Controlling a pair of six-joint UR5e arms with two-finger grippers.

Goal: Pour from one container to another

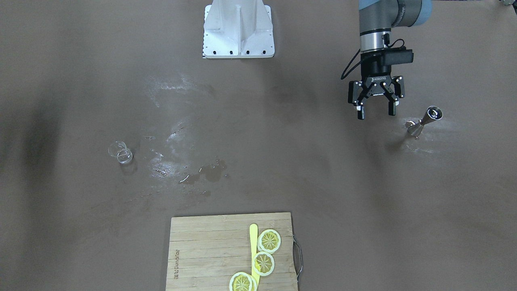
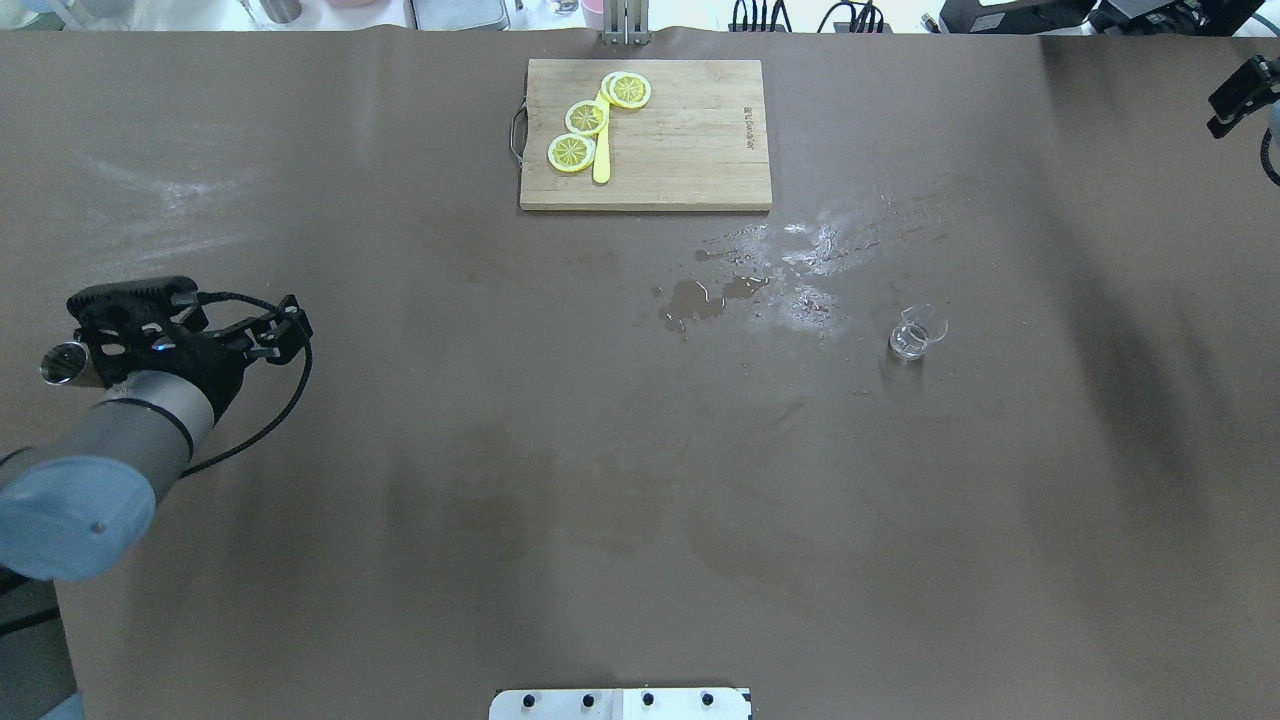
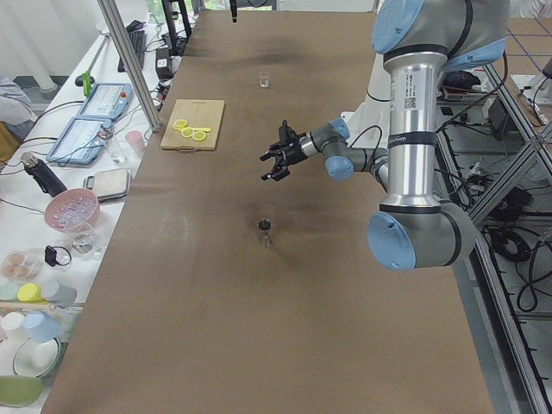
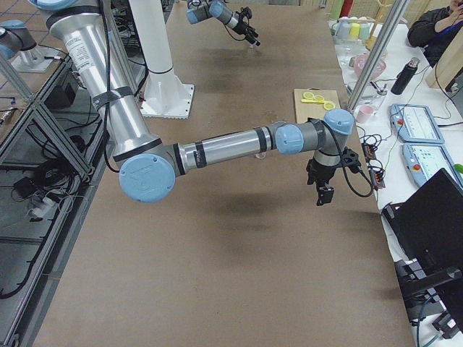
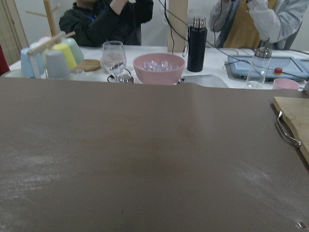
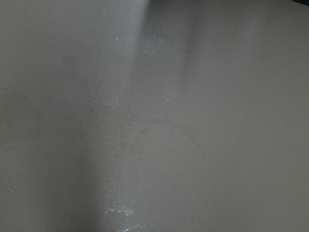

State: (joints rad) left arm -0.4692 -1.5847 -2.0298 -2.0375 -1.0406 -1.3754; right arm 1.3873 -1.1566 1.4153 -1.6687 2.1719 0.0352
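The clear glass cup (image 1: pixel 120 152) (image 2: pixel 915 338) stands upright on the brown table, far from both arms. The steel jigger (image 1: pixel 424 121) (image 3: pixel 266 227) stands upright near the table's left end, and my left wrist partly hides the jigger (image 2: pixel 60 362) in the overhead view. My left gripper (image 1: pixel 376 113) (image 2: pixel 283 333) hovers beside the jigger, open and empty, not touching it. My right gripper (image 4: pixel 323 184) hangs over the table's right end, well away from the cup. Only a black part of it shows at the overhead view's edge, so I cannot tell its state.
A wet spill (image 1: pixel 202 173) (image 2: pixel 700 298) lies between the cup and the table's middle. A wooden cutting board (image 1: pixel 210 250) (image 2: pixel 690 150) with lemon slices and a yellow knife lies at the far edge. Bowls, cups and people are beyond that edge.
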